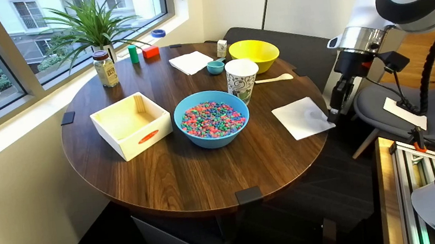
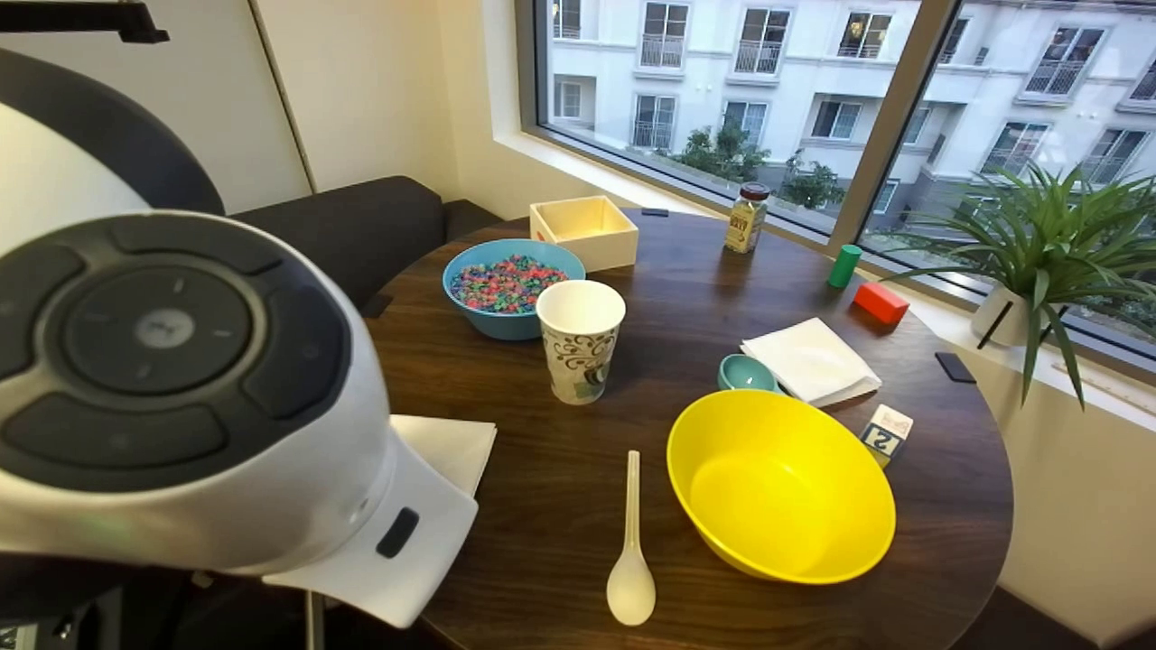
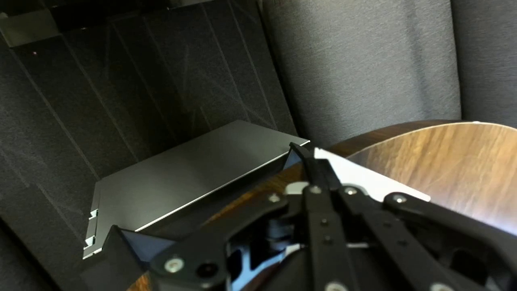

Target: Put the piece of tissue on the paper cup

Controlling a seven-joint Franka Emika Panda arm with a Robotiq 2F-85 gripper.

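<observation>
Tissue [image 1: 297, 120] lay spread on the round table [image 1: 158, 184] in an exterior view, one corner out at the rim, and right there, at that corner, was the pincer [image 1: 333, 117], dark and pointing down! The paper cup [image 1: 242, 77] stood upright farther in, well apart from the tissue, just beside the blue bowl [image 1: 216, 142] full of bright bits [image 1: 213, 119]. That bowl sat between the cup and the wooden box [image 1: 133, 150], with the salt jar [image 1: 106, 71] over near the window [image 1: 5, 45].

Big obstruction next, in an exterior view: the robot arm [image 2: 190, 361] loomed large, hiding the pincer and most of the tissue, just a white wedge poking out. The cup's open mouth faced up, the spoon [image 2: 631, 578] lay beside the yellow bowl [image 2: 777, 506], and another white sheet [image 2: 813, 361] lay next to the teal scoop [image 2: 748, 372].

Over to the wrist view! The pincer filled the lower middle, tissue showing white right by its fingers [image 3: 321, 206], with table wood to the right and grey fabric [image 3: 363, 68] beyond. Dark parts crowded the tips; they were shut, but whether clamped on that corner, I could not tell.
</observation>
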